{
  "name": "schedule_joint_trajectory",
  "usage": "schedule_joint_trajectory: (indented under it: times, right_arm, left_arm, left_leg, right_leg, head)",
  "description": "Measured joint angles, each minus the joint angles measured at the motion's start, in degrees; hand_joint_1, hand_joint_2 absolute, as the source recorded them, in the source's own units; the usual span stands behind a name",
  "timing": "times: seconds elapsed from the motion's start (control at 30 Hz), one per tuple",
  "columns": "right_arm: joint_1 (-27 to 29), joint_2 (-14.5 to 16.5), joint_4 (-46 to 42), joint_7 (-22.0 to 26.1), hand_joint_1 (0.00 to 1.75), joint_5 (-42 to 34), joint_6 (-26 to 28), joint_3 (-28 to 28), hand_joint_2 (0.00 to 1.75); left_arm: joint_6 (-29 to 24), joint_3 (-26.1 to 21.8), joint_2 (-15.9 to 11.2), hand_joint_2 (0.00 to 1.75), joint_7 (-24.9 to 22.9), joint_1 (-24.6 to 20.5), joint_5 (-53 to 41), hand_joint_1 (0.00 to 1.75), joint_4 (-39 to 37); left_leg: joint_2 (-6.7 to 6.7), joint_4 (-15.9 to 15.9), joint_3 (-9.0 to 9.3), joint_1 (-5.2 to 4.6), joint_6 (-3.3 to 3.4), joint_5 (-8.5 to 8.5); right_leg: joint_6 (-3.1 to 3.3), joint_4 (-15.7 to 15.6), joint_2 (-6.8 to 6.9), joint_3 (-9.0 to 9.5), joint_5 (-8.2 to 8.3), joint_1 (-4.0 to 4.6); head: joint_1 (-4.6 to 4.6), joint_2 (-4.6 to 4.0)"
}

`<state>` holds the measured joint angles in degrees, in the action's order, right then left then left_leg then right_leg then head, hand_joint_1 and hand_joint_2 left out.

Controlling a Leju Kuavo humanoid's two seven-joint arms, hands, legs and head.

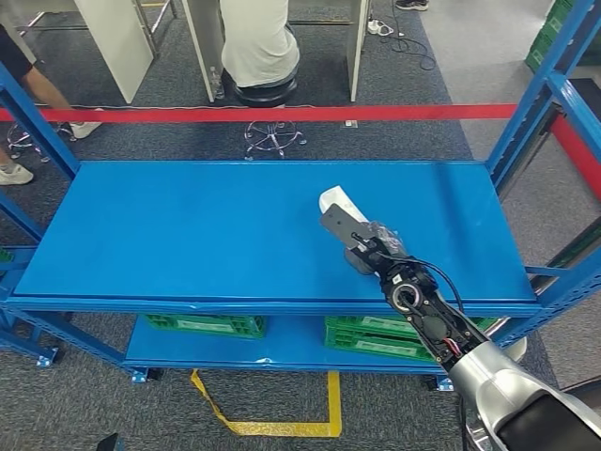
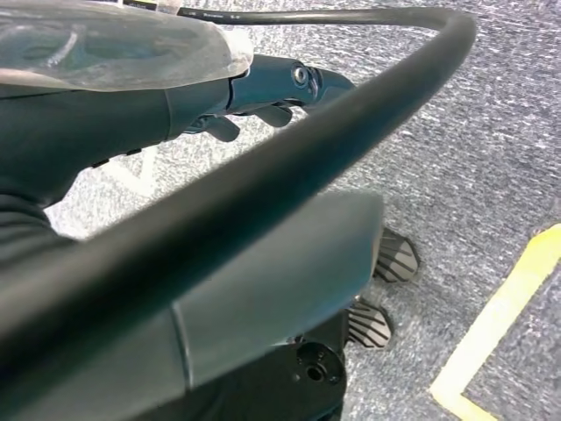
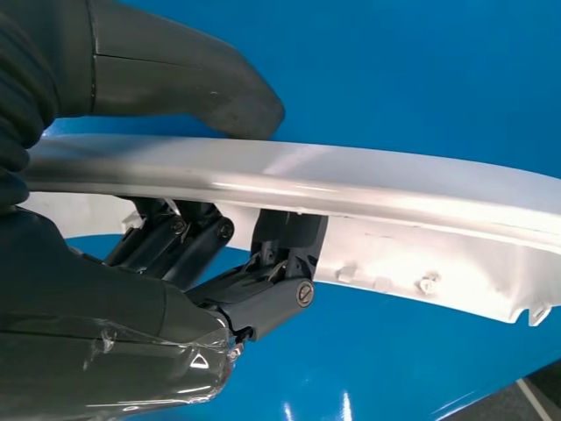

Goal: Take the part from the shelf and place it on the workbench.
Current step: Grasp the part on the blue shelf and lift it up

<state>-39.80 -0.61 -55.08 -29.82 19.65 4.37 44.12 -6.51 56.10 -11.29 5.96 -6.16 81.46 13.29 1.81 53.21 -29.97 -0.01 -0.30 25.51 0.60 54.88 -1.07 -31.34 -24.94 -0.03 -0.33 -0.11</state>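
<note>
A long white part (image 1: 337, 204) (image 3: 397, 210) lies over the right half of the blue shelf board (image 1: 177, 235). My right hand (image 1: 368, 246) (image 3: 166, 219) grips it, with the thumb (image 3: 192, 83) on one side and the dark fingers (image 3: 265, 289) folded under the other. In the head view only the part's far white tip shows past the hand. My left hand (image 2: 265, 96) hangs beside my body over grey carpet, its fingers curled with nothing in them.
The blue shelf frame has uprights at both ends (image 1: 538, 103). Green crates (image 1: 206, 324) stand on the lower board. A red line (image 1: 284, 114) crosses the floor behind the shelf, where a person sits on a stool (image 1: 258, 47). Yellow tape (image 1: 284, 427) marks the carpet in front.
</note>
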Motion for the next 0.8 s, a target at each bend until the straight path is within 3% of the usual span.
schedule_joint_trajectory:
  times: [0.37,0.5,0.67,0.8]
  right_arm:
    - [0.04,-0.03,-0.09,-0.97,1.71,0.05,0.83,0.05,1.75]
    - [0.72,-0.30,-1.14,-0.08,1.71,1.02,5.60,-0.28,1.75]
    - [3.89,-1.11,-5.82,11.16,1.71,-1.49,17.62,-3.29,1.75]
    - [6.05,-2.05,-10.77,19.23,1.71,-6.81,19.89,-5.61,1.75]
  left_arm:
    - [0.87,-0.14,-0.21,1.75,2.48,0.04,0.53,0.00,0.00]
    - [0.77,-0.38,-0.34,1.75,2.84,0.08,0.93,0.00,0.00]
    - [0.41,-0.47,-0.43,1.75,3.24,0.23,1.26,0.00,0.00]
    - [0.41,-0.47,-0.43,1.75,3.71,0.27,1.19,0.00,0.00]
  left_leg:
    - [-0.01,0.00,0.05,0.00,0.00,0.00]
    - [-0.01,0.00,0.05,0.00,0.00,0.00]
    - [-0.02,0.01,0.02,-0.01,0.00,0.01]
    - [-0.03,0.01,0.01,-0.01,0.00,0.01]
  right_leg:
    - [0.00,0.00,0.00,0.02,0.00,0.00]
    - [0.00,-0.01,0.00,0.02,0.00,0.00]
    - [0.00,-0.01,-0.05,-0.01,0.00,-0.01]
    - [0.00,-0.02,-0.04,-0.03,-0.01,-0.01]
  head:
    - [0.00,0.00]
    - [-0.01,0.00]
    - [0.05,0.00]
    - [0.06,0.00]
